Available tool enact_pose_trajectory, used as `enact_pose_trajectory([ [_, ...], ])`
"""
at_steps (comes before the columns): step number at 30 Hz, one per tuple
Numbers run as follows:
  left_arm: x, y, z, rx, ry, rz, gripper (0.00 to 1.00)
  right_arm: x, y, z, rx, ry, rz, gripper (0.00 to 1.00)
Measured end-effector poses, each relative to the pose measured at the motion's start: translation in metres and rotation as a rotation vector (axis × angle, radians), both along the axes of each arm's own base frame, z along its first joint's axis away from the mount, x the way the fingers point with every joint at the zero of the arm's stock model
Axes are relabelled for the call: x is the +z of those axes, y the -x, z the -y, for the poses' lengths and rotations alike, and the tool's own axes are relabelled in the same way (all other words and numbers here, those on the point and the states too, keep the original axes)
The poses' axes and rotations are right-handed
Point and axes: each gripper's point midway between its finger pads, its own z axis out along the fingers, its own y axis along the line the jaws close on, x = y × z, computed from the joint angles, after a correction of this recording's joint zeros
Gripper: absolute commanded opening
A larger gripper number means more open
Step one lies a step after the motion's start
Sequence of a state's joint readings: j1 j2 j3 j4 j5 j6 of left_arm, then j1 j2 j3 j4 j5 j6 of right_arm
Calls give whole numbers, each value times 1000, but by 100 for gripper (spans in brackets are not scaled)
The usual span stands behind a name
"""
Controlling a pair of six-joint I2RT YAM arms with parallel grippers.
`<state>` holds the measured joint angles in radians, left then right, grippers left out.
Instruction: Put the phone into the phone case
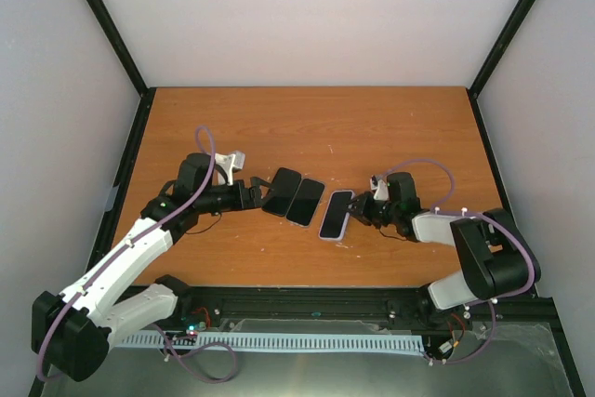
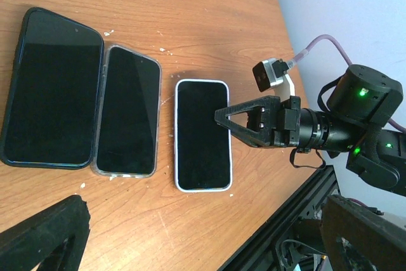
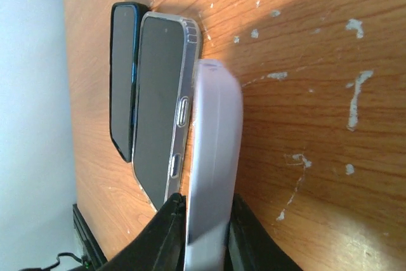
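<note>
Your right fingers are pinching the right edge of the white-rimmed phone, on the worktop just right of the clear-cased phone, your left fingers spread and empty; it looks cased already, though whether it's fully seated is hard to tell.

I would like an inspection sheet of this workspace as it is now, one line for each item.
Surface: wooden table, with small white flecks.
Job's things: dark phone, clear-cased phone and white phone lie side by side, screens up.
Clutter: nothing seen.
Grippers: left gripper is open beside the dark phone; right gripper is closed on the white phone's right edge.
Cables: a purple cable loops above the left arm, another above the right.
Surroundings: white walls and black frame posts.
</note>
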<state>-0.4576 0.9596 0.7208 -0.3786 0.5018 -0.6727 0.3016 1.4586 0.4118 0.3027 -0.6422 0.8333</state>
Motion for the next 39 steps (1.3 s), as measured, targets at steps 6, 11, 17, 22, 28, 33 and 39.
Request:
enact_pose_trajectory([
  [6,-3,-3,-5,30,-26,-3,99,-7,0,5,-13,32,-19,48],
  [11,2,-5,-13,72,-52,16,100,-6,1,15,-38,100,-34,72],
  [17,26,-11,-25,144,-67,86,100,32,-4,26,-74,163,34,100],
  [22,42,-12,-35,199,-62,144,100,77,-2,39,-101,221,120,100],
  [28,51,-14,-41,231,-74,168,99,163,6,57,-151,271,302,100],
  [33,84,-21,-51,279,-97,248,99,237,28,73,-206,259,485,100],
  [39,119,-26,-61,331,-97,345,100,270,48,83,-234,253,565,100],
])
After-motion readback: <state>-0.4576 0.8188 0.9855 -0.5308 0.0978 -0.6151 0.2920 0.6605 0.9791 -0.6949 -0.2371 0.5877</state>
